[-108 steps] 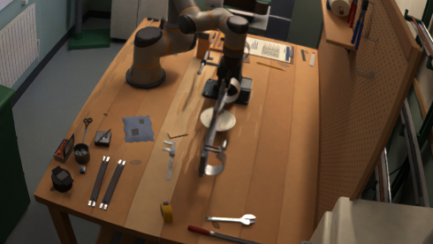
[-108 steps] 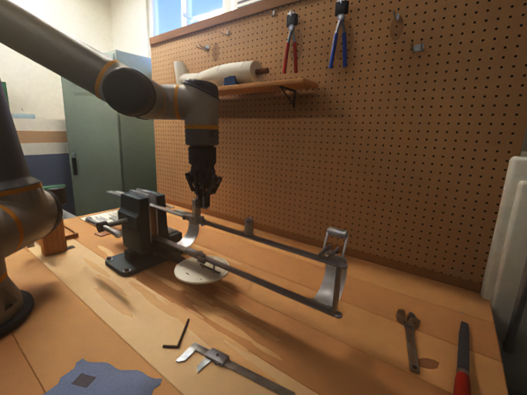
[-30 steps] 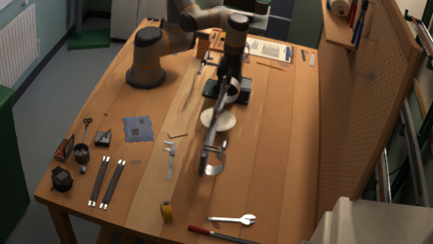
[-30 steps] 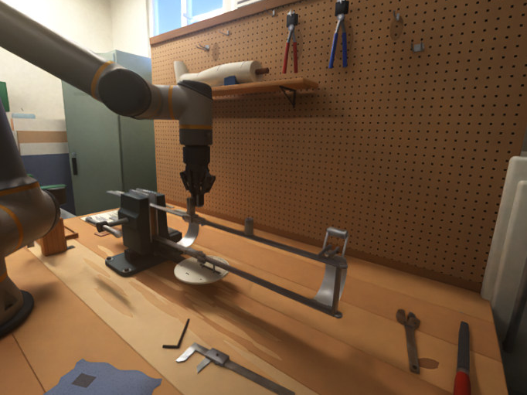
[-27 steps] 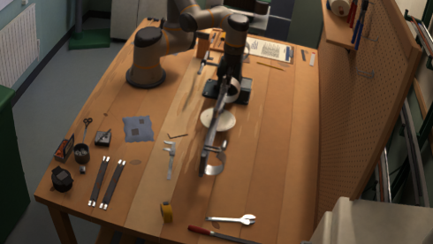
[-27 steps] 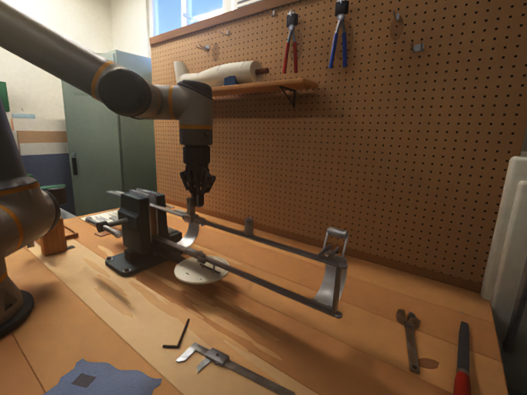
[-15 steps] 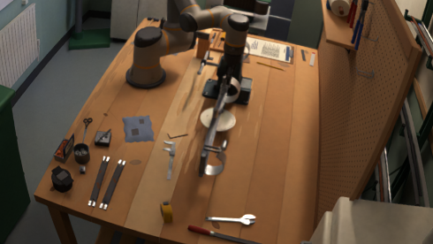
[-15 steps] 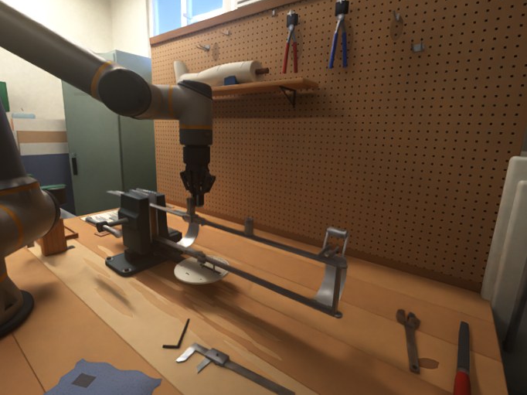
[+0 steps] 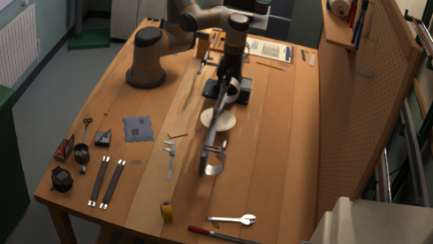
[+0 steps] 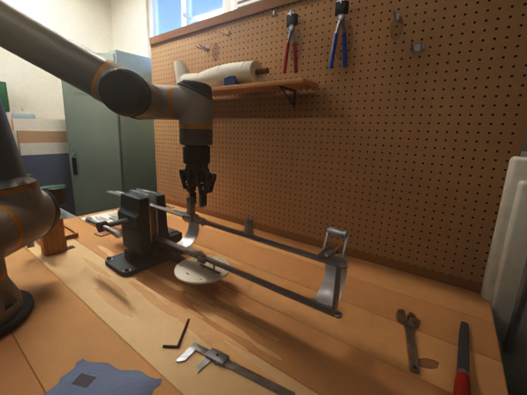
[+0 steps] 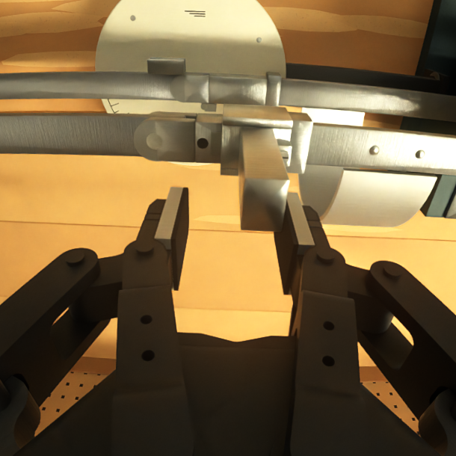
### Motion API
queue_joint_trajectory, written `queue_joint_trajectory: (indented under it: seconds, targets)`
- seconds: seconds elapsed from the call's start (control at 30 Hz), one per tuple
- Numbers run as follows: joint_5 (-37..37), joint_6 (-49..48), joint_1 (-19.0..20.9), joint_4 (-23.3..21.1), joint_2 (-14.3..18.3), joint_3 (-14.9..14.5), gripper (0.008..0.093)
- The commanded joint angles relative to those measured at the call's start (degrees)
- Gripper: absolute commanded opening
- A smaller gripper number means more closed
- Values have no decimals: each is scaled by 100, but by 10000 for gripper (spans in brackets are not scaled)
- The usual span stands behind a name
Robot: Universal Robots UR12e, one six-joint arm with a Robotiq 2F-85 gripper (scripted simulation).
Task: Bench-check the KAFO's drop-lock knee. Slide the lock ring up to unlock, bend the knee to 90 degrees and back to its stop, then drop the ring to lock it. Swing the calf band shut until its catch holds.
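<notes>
The brace [image 10: 263, 254] lies out straight from the black bench vise [image 10: 136, 232], which clamps its thigh end, and its two steel uprights run toward the calf band [image 10: 332, 272] at the far end. The lock ring [image 11: 259, 140] sits on the far upright beside the knee joint [image 11: 170, 140], with a square tab [image 11: 261, 195] sticking up toward my gripper. My gripper [image 11: 236, 238] hangs straight above the tab and is open, holding nothing. The calf band's hinged part [image 10: 335, 239] stands swung up. A pale round protractor plate [image 10: 200, 269] lies under the knee.
A small dark cup [image 9: 81, 153] sits near the left bench edge with scissors and small boxes. A caliper [image 10: 228, 362] and hex key [image 10: 178, 335] lie in front of the brace, a wrench [image 10: 409, 338] and a red-handled tool [image 10: 460, 360] to its right. The pegboard [image 10: 373, 127] rises close behind.
</notes>
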Motion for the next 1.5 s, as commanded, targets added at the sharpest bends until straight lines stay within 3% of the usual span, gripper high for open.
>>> queue_joint_trajectory:
  seconds: [0.0, 0.37, 0.97, 1.47]
  targets:
    - [0, 0, 0, -2, -1, -5, 440]
    - [0, 0, 0, 52, -25, -34, 440]
    - [0, 0, 0, 653, -263, -398, 440]
    - [0, 0, 0, 842, -327, -524, 440]
